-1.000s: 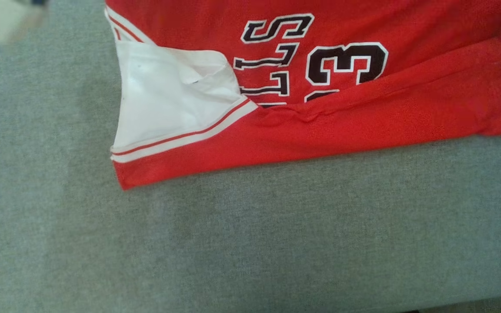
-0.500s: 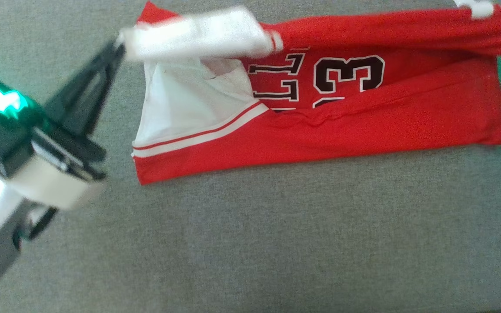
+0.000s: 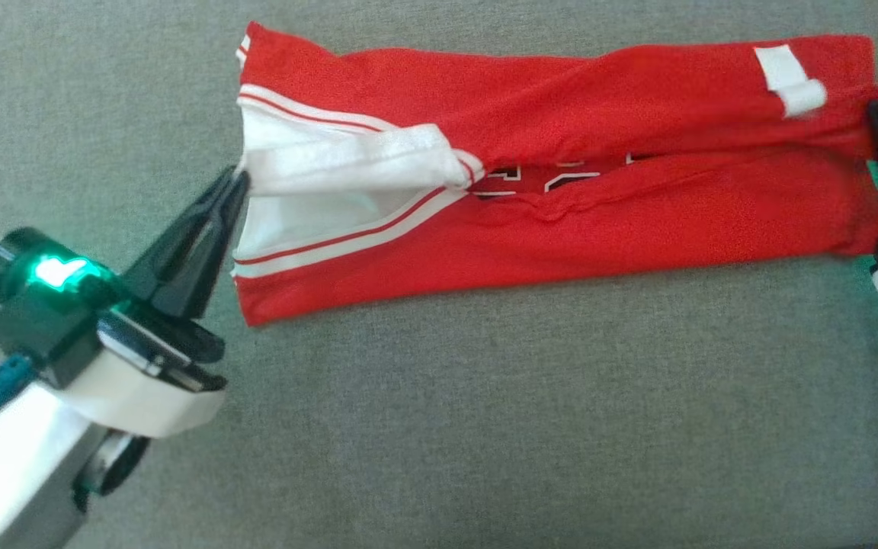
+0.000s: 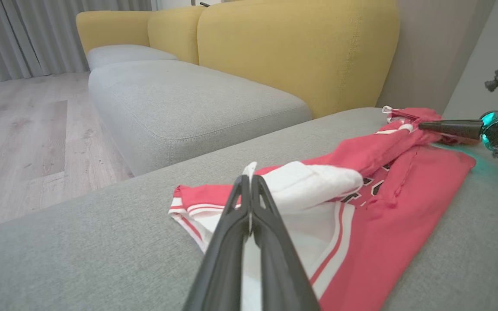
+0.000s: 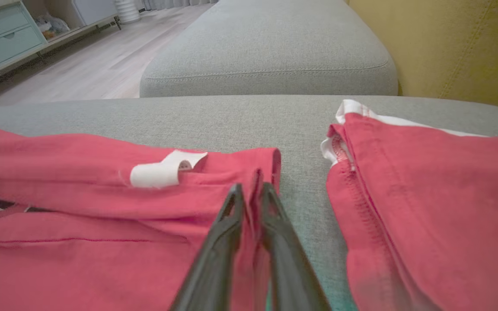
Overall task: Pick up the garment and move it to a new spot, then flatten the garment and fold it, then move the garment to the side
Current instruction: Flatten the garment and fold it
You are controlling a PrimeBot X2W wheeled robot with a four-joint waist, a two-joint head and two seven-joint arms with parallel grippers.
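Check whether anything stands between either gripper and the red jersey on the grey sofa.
Nothing visible does. The left gripper is shut on the white sleeve edge of the red fabric basketball jersey, and the right gripper has its red hem between its fingers.

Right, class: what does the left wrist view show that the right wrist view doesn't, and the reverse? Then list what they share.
Left wrist view: the left claw shut on the white lining of the jersey, plus striped trim. Right wrist view: a pale-green drawer unit and the seam stitching of a second red garment. Shared: the right claw pinching the jersey's red end, the grey cushion, yellow sofa back, wooden floor.
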